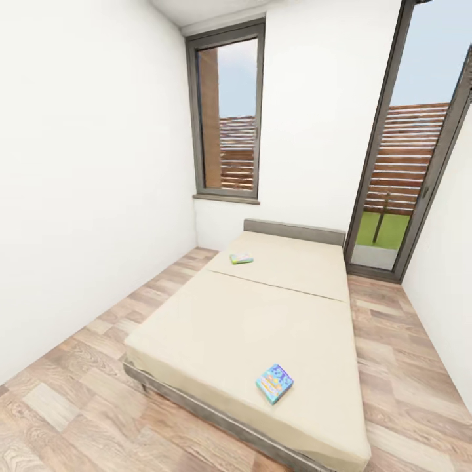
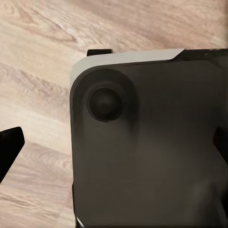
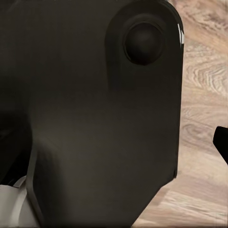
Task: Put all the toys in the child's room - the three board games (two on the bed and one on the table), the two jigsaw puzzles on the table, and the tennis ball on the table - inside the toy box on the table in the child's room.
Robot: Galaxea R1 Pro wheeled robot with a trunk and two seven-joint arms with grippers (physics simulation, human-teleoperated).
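A: Head view. You face a wide low bed with a plain cream cover (image 1: 262, 321) and a grey padded headboard (image 1: 294, 231). One flat blue-and-yellow game box with green edges (image 1: 274, 383) lies near the foot, close to the right side. A second flat green-edged game box (image 1: 241, 258) lies far up, near the headboard on the left half. Tall grey-framed window (image 1: 228, 111) and glass door (image 1: 406, 164) behind.

B: Risks?

A: My judgement: the far box needs a long reach over soft bedding, so you may push it rather than lift it. The near box sits flat, and fingers could slide over its lid. Drive too close and the base may strike the grey bed frame (image 1: 216, 419).

B: Writing?

A: None legible; box print too small.

B: Left wrist view?

A: Dark robot housing (image 2: 152, 142) over wood-plank floor (image 2: 38, 61). Two black fingertips, one at each side edge, wide apart; you cannot tell the pincer's load.

B: Right wrist view?

A: Dark casing (image 3: 95, 114), floor (image 3: 204, 95) beside. Black tip (image 3: 222, 140) at the edge; opening undetermined.
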